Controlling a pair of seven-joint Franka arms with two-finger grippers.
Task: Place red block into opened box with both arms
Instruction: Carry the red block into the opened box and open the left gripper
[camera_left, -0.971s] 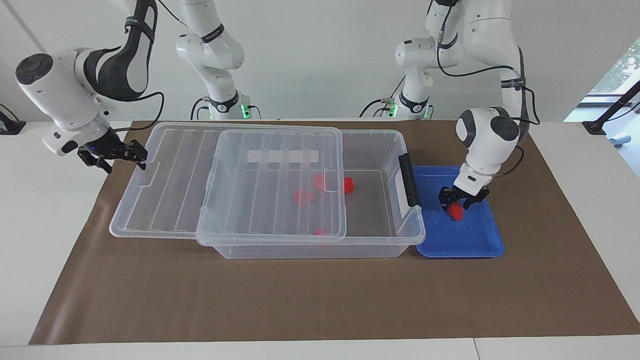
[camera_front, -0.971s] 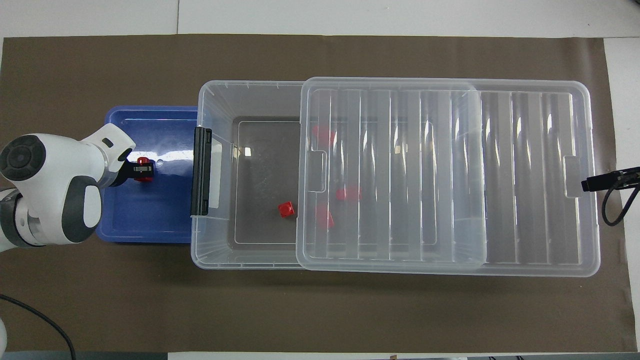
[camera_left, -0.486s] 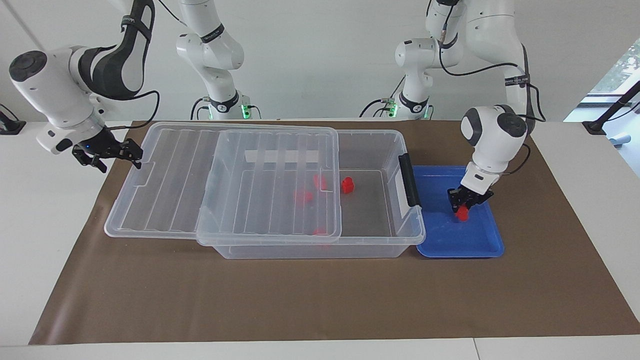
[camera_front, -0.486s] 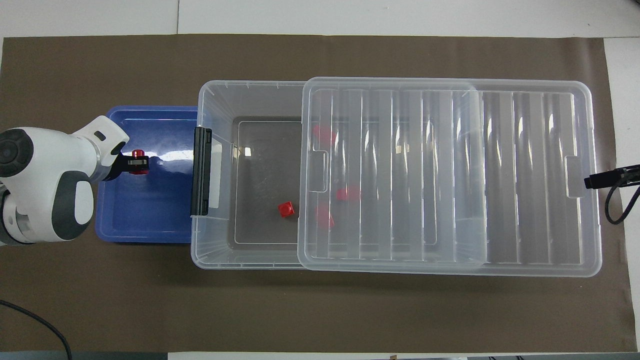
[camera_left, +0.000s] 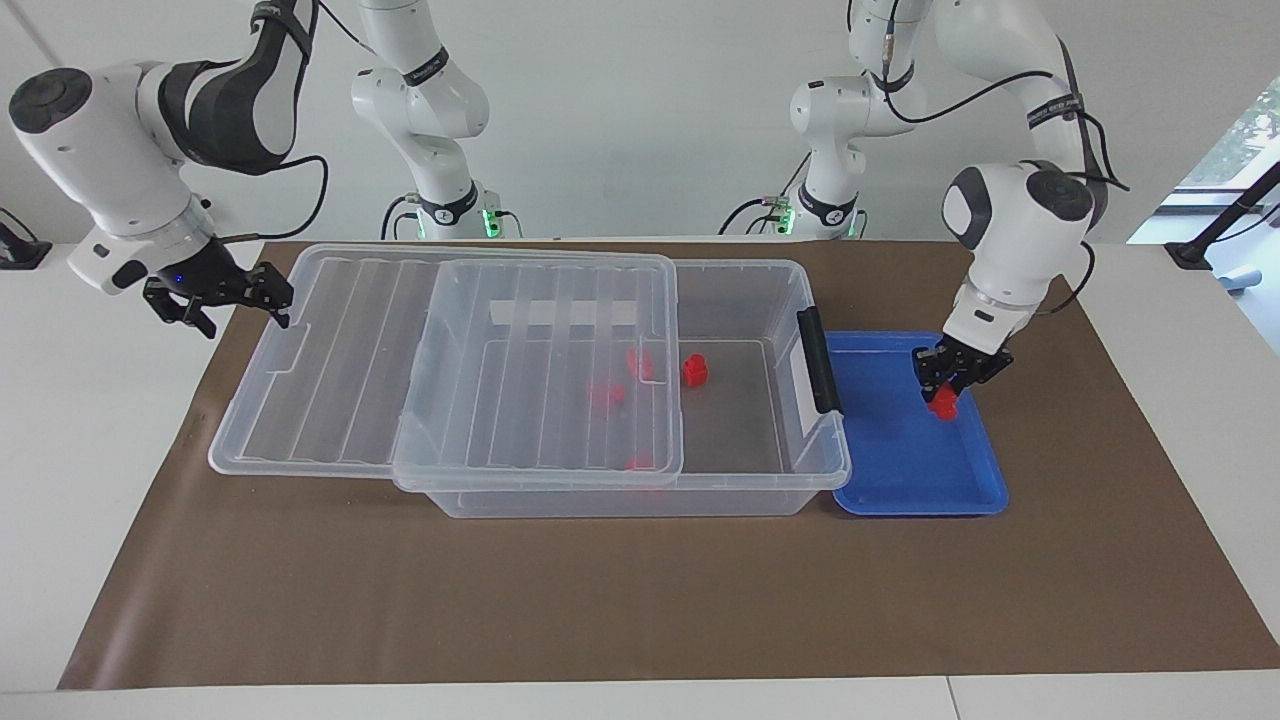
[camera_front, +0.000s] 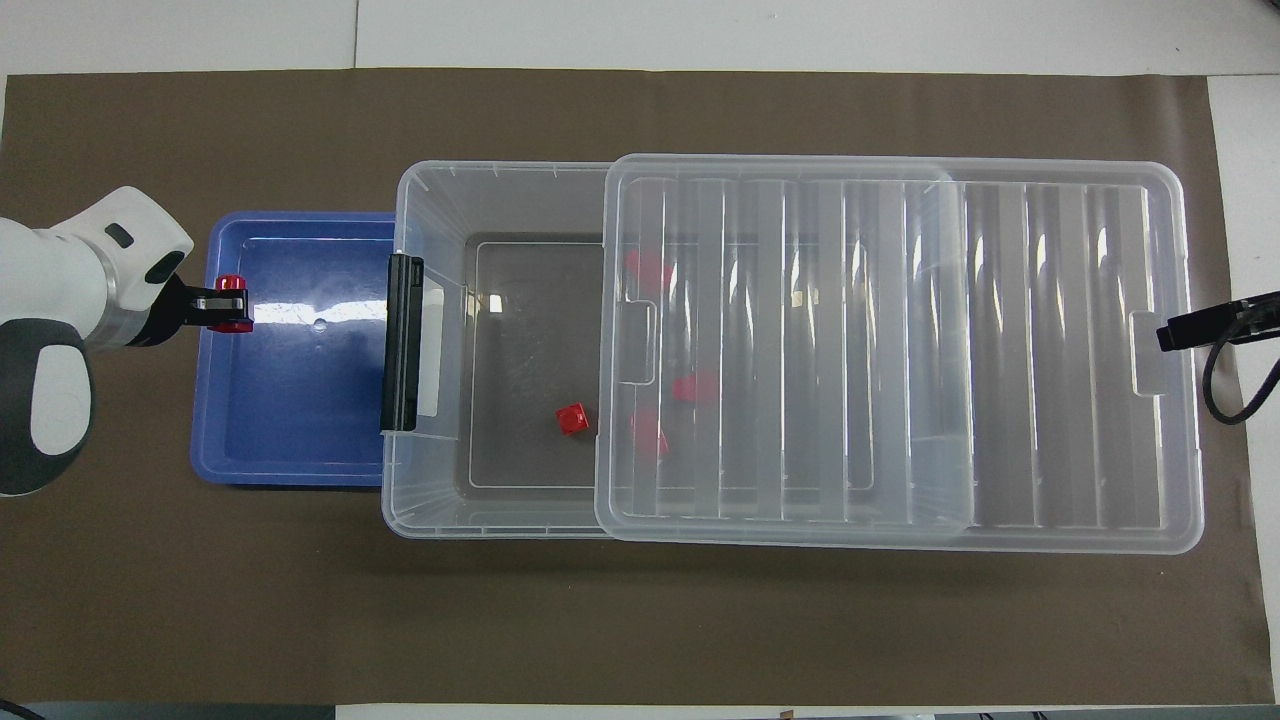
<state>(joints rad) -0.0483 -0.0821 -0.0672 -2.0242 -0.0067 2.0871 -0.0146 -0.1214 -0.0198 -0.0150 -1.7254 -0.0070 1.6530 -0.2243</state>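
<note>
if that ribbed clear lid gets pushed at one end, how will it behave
The ribbed clear plastic lid looks thin and light, so it would probably slide easily along the clear storage box's rim. Overhanging one end, it may tip off. The ribs likely keep it fairly stiff.

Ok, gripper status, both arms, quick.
Left gripper: shut on the red block, lifted over the blue tray.
Right gripper: open, holding nothing, at the lid end.
</note>
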